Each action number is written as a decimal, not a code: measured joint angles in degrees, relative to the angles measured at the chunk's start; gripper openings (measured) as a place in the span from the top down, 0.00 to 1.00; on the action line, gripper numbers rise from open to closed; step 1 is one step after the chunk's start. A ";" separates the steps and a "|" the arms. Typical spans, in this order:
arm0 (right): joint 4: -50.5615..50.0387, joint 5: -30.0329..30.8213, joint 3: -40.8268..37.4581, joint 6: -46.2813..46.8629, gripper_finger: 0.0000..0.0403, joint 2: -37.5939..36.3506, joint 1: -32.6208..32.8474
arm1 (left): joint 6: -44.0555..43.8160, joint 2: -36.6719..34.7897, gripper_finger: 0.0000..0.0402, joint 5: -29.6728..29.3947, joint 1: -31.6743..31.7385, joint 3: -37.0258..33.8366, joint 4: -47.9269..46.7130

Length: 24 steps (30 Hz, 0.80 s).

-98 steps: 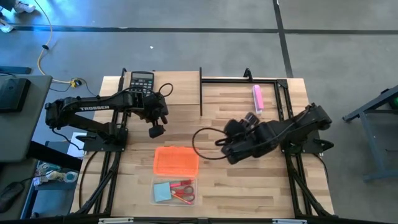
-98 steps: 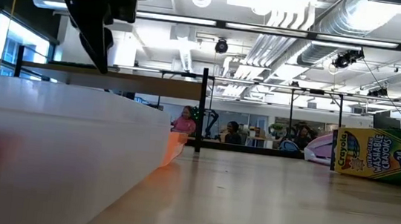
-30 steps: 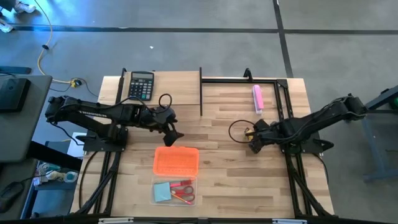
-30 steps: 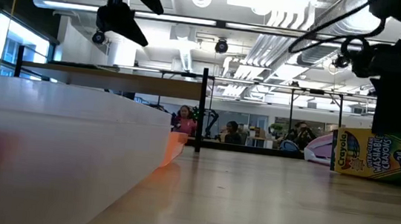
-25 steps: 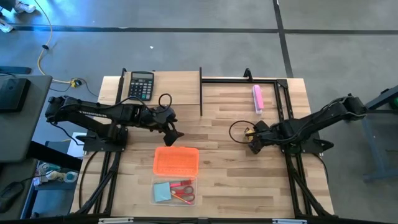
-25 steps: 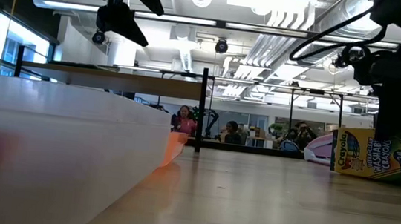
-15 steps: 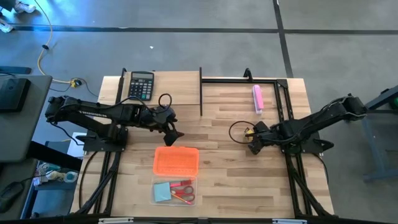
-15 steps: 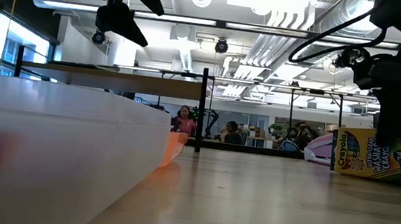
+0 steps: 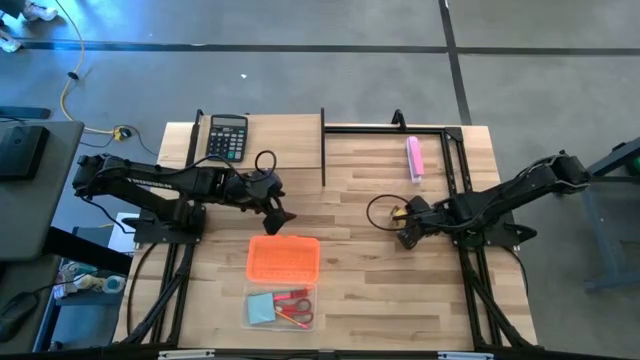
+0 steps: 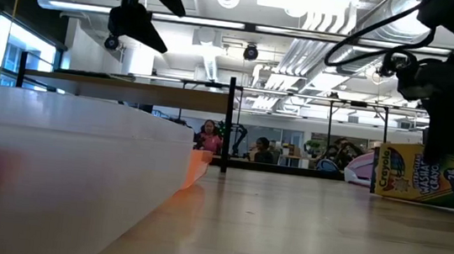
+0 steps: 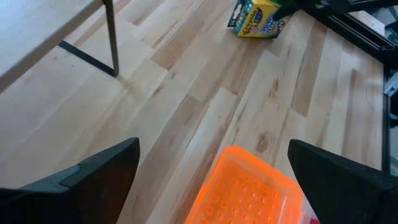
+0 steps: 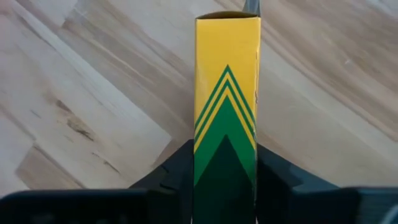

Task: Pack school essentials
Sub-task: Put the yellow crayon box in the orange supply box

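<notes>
A yellow-green crayon box (image 10: 421, 174) stands upright right of the table's middle and also shows in the left wrist view (image 11: 257, 17). My right gripper (image 9: 404, 227) is shut on it from above. A clear bin (image 9: 249, 297) at the near edge holds the light-blue notepad (image 9: 262, 309) and the red-handled scissors (image 9: 293, 308). Its orange lid (image 9: 283, 258) lies flat just beyond the bin. My left gripper (image 9: 281, 216) hangs open in the air (image 11: 213, 144) past the lid's far edge. A pencil and a red pen-like thing show in the bin. My right gripper pinches the crayon box between its two fingers (image 12: 177, 169), one on each broad face, the narrow chevron side (image 12: 227, 87) showing between them. The fingers come from above, pointing down. The box stays upright, its bottom edge (image 10: 422, 202) at the tabletop; touching or just clear, I cannot tell.
A black calculator (image 9: 227, 137) lies at the far left corner and a pink bar (image 9: 414, 158) at the far right. A black metal frame (image 9: 323, 150) stands across the far half. Bare wood lies between the lid and the crayon box.
My right gripper has shifted the crayon box a little toward the table's left, keeping it upright and closing on it.
</notes>
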 joint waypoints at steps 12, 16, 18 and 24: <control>8.17 -0.61 0.02 -0.48 0.74 0.00 0.02 | -1.87 0.02 0.01 3.41 -5.90 -0.02 -5.67; 12.56 -1.59 0.02 -1.88 0.74 0.00 0.02 | -4.34 0.02 0.01 2.37 -9.43 -0.04 -6.60; 15.19 -1.74 0.04 -2.53 0.74 0.00 0.02 | -5.90 0.02 0.01 1.87 -11.13 -0.04 -7.04; 23.20 -1.72 0.04 -3.21 0.74 0.00 0.02 | -12.77 0.02 0.01 -0.06 -16.89 -0.04 -10.86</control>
